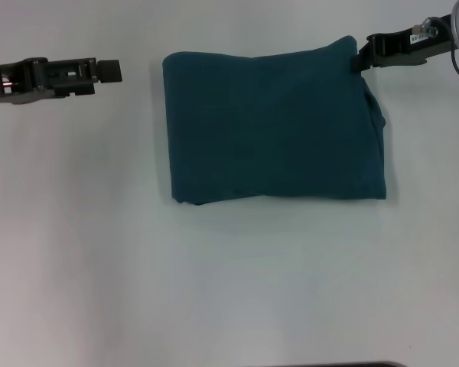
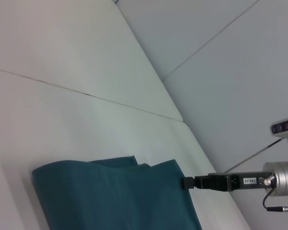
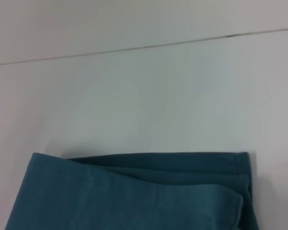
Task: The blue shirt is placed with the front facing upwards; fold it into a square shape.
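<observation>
The blue shirt [image 1: 275,126] lies folded in the middle of the white table [image 1: 229,290], a bit toward the far side. It is a fat block shape, a little longer from left to right, with its plain side up. The right gripper [image 1: 357,55] touches the shirt's far right corner, and its jaws pinch the cloth there. The left gripper [image 1: 111,70] hangs off to the left, apart from the shirt. I cannot tell how its jaws stand.

The blue shirt [image 1: 275,126] lies folded over itself, so its chest side is buried. Both arms run off the head view's edges. The right gripper [image 1: 359,57] meets the shirt's far corner, fingertips pinching cloth.
</observation>
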Available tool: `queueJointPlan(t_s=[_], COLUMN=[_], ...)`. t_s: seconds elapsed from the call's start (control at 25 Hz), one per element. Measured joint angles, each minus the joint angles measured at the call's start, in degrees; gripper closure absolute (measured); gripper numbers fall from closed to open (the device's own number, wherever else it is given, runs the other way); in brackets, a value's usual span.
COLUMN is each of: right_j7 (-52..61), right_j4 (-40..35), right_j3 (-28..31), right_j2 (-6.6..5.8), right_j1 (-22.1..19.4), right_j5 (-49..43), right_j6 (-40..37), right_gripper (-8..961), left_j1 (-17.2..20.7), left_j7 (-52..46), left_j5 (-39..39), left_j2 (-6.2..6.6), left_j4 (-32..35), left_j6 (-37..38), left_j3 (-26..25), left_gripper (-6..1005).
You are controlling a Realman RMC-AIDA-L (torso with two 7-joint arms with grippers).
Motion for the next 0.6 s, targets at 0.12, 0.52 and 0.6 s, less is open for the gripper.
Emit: queueJointPlan(t_s=[0.12,0.52,0.6], right_j7=[0.05,-0.18,-0.32], right_j4=[-0.06,-4.13,-3.84], right_j3=[-0.11,0.06,-0.32], right_j2=[0.0,-0.2,-0.02], right_j1=[-0.01,1.26,1.82], right_j5=[-0.01,0.92,0.85], right_j6=[0.15,0.39,1.32], right_gripper=[867,952,952], left_j1=[-0.01,-0.1,-0.1], left_j7=[-0.05,-0.03,-0.05], left_j5=[0.0,-0.01,-0.01], left_j2=[0.0,0.08,0.05], left_j4=[0.0,-0.01,-0.01], left_j6=[-0.03,-0.81,-0.82], left_j3=[-0.37,-0.49,-0.48], left_gripper=[40,41,41])
